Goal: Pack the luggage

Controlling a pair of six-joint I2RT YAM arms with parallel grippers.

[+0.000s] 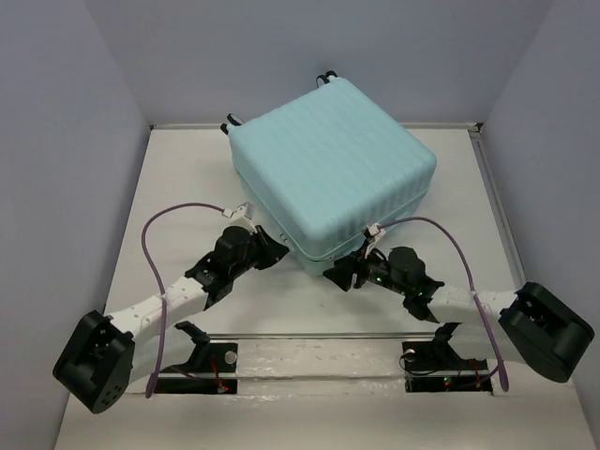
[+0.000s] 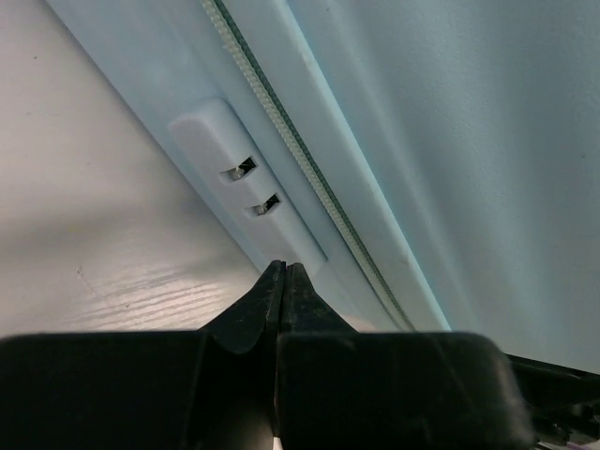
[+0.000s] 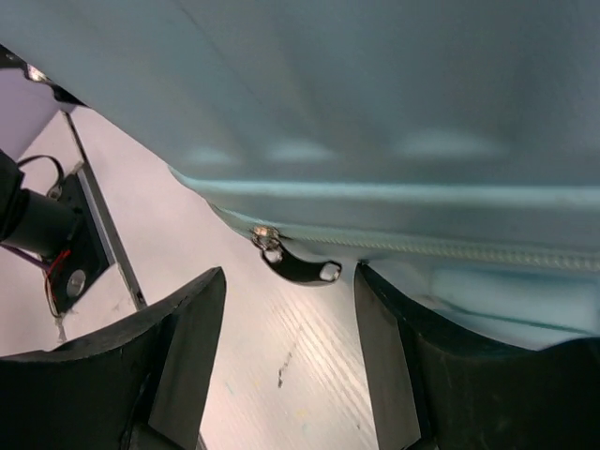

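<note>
Sitting closed and flat on the pale table (image 1: 178, 187), the luggage (image 1: 333, 164) fills the middle of the surface and reaches toward 12 o'clock, wheels at the far end, one corner pointing back at the arms. I'd judge that ribbed hard shell stiff, slick and bulky, with little on the body for two small fingers to pinch, so the only sensible holds are the fittings along the seam.

At about 7 o'clock of the case the left gripper (image 2: 284, 272) has its fingers pressed together with nothing between them, the tips aimed at the seam. Just beyond them is the white lock block (image 2: 244, 183) with its two slots, and the zipper track (image 2: 300, 159) runs past it.

At about 6 o'clock, by the near corner, the right gripper (image 3: 289, 281) stands wide open and empty – the small metal zipper pull (image 3: 300, 267) dangles from the seam in the gap between its fingers, touching neither.

That pull looks thin, loose and shiny; it would likely swing or slip, so a firm pinch across its flat tab and a tug in line with the track seems the way to go
</note>
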